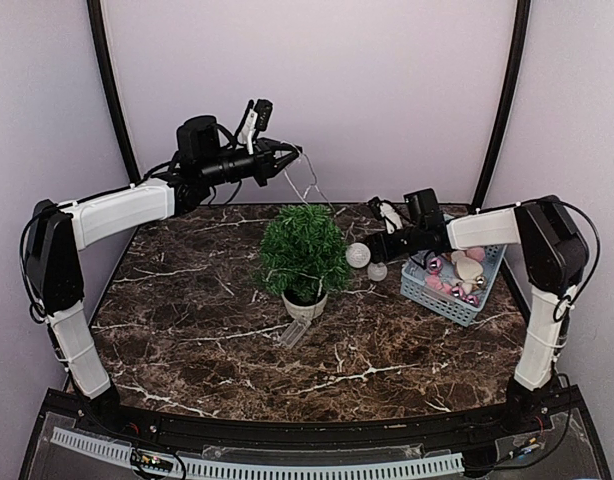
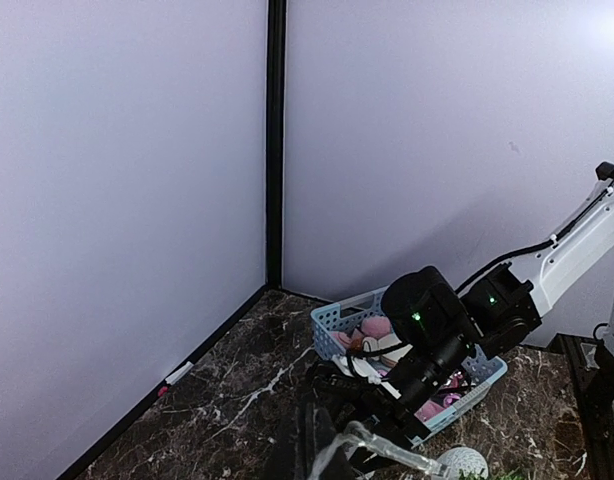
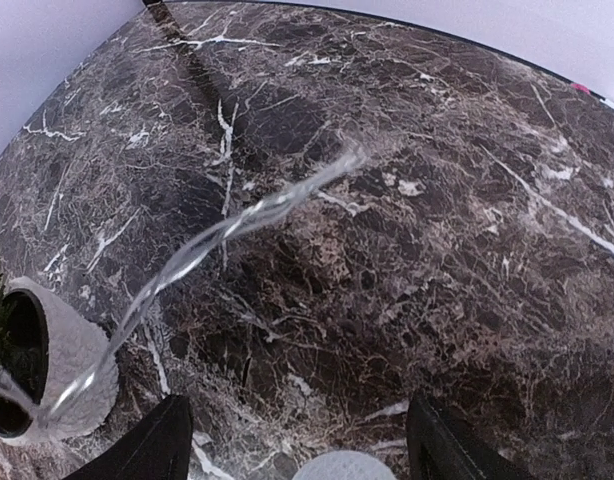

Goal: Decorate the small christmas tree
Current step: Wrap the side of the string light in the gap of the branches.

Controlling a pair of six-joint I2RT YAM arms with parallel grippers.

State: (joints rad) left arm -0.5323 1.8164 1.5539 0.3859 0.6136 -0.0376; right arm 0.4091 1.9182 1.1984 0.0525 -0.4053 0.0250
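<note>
The small christmas tree (image 1: 305, 250) stands upright in its pale pot (image 1: 305, 305) mid-table; the pot's rim (image 3: 62, 360) shows in the right wrist view. My left gripper (image 1: 287, 155) is raised above and behind the tree, shut (image 2: 325, 445) on a thin clear strand (image 2: 387, 445) that hangs toward the treetop (image 1: 309, 190). My right gripper (image 1: 372, 243) is low, just right of the tree, open (image 3: 299, 450). A white textured ball (image 3: 342, 467) lies between its fingers (image 3: 157, 445), untouched. Another white ball rests on the table beside it. The clear strand (image 3: 237, 225) crosses the right wrist view.
A light-blue basket (image 1: 455, 275) with several pink and white ornaments stands at the right, behind my right arm; the left wrist view shows its near rim (image 2: 337, 318). A clear strip (image 1: 295, 332) lies on the marble in front of the pot. Walls close the back and sides.
</note>
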